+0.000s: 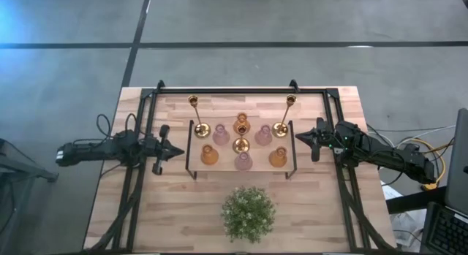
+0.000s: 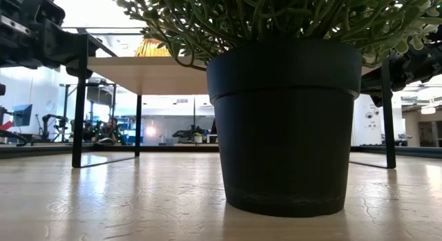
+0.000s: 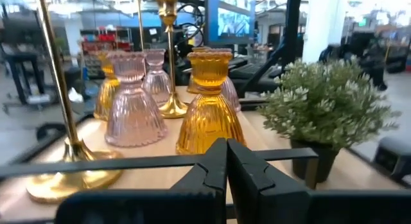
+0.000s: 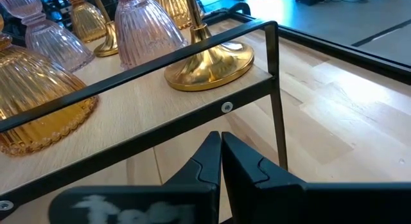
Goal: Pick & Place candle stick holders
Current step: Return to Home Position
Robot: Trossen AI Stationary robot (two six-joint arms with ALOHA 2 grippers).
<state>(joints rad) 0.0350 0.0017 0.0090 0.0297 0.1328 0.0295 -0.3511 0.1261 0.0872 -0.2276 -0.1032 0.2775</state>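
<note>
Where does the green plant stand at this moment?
In the high view, the plant stands on the table, centred between left and right, just below the shelf that carries the candle holders.

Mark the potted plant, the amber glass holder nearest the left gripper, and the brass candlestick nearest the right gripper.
potted plant (image 1: 248,213): high view, centre of its foliage.
amber glass holder (image 3: 210,118): left wrist view, ribbed body.
brass candlestick (image 4: 209,65): right wrist view, round base.

The left arm (image 1: 110,150) and the right arm (image 1: 380,154) lie stretched out low and nearly level, pointing inward toward each other, the left gripper (image 1: 178,150) and the right gripper (image 1: 299,136) well apart, each empty with its two fingers (image 3: 207,178) pressed together.
</note>
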